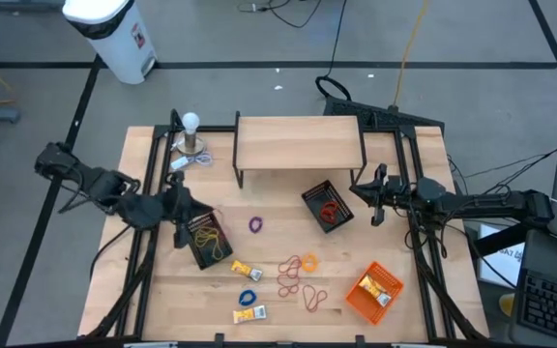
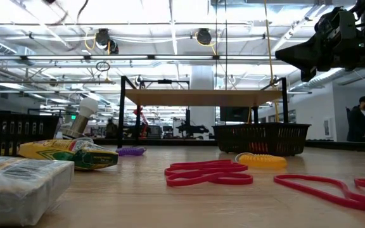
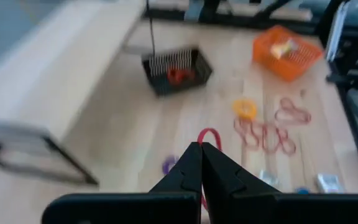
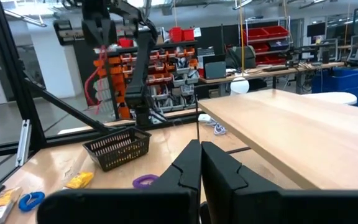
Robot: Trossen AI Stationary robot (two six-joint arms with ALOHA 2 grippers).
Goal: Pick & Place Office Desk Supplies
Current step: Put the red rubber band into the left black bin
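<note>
In the left wrist view the red rubber-band loop [image 3: 211, 138] is partly hidden behind the left tool [image 3: 201, 149]. The low view crops a white packet [image 2: 18, 180] at its left edge and a red loop [image 2: 334, 189] at its right. The orange tray holds a yellow packet.

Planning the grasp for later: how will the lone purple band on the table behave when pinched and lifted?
The purple band is a thick, coiled ring lying flat, so it will probably flex springily and weigh almost nothing. It sits so low on the table that fingers may slide over it. Rolling seems unlikely.
</note>
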